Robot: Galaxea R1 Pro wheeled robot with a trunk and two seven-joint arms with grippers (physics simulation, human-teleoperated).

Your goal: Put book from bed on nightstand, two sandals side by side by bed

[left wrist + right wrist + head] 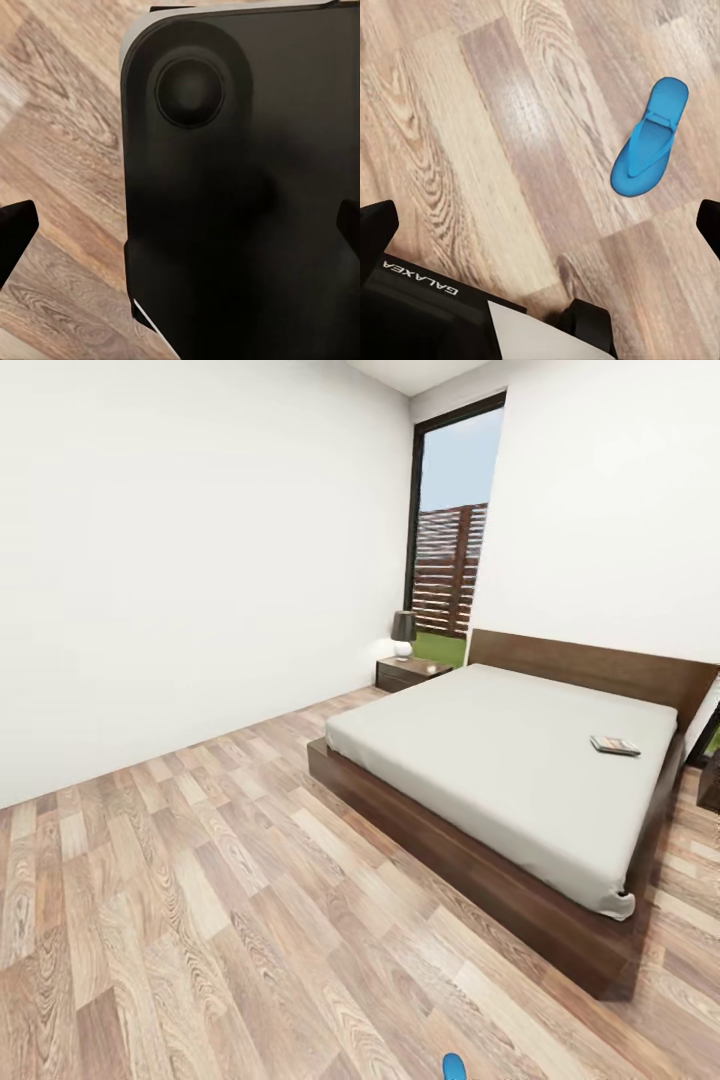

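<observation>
Left gripper [180, 225]: two dark fingertips [15, 232] are showing at opposite edges of the left wrist view, standing wide apart; nothing is lying between them; a black rounded robot body panel [240, 187] is sitting behind the gap, with wooden floor [60, 135] showing past it.
Right gripper [540, 225]: dark fingertips [375, 229] are again sitting at the two edges of the right wrist view, spread wide and holding nothing; it is hanging over bare floor planks [495, 135]; a black base part lettered "GALAXEA" [420, 289] is showing beneath it.
Sandal: one bright blue sandal [649, 138] is lying flat on the floor, sole down, strap side up, well apart from both fingertips; in the head view a blue tip [454, 1066] is peeking in at the lower edge of the floor, off the foot end of the bed; cannot tell whether it is the same sandal.
Bed [470, 860]: pale grey mattress is resting on a dark brown frame, headboard against the far white wall [600, 510].
Book [615, 745]: it is lying flat on the mattress, near the far side edge and towards the headboard end; cover too small to read.
Nightstand [408, 673]: it is standing just beside the bed's head corner, against the wall; a small lamp [403, 633] with a dark shade is sitting on its top.
Window [450, 520]: tall, dark-framed, behind the nightstand; a slatted fence is showing through it.
</observation>
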